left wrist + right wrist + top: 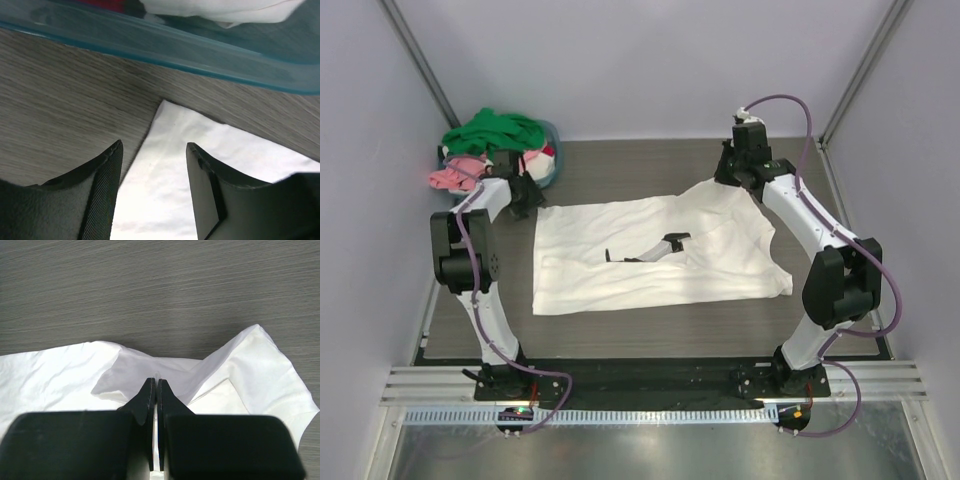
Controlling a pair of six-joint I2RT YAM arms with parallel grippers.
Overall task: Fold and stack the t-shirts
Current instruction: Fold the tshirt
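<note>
A large white t-shirt [650, 262] lies spread on the wooden table, with a dark mark [658, 248] near its middle. My right gripper [733, 180] is shut on a fold of the shirt's far right edge, and the cloth rises in a peak to it; the right wrist view shows white fabric [65, 372] pinched between my shut right gripper [157, 382]. My left gripper [526, 197] is open at the shirt's far left corner; in the left wrist view it [154, 150] straddles that corner [165, 165] without holding it. Green [495, 130], pink [455, 172] and red shirts fill the basket.
The blue-grey round basket [552, 165] stands at the table's far left corner; its teal rim [150, 47] is just beyond my left fingers. Grey walls enclose the table on three sides. A metal rail runs along the near edge [650, 385].
</note>
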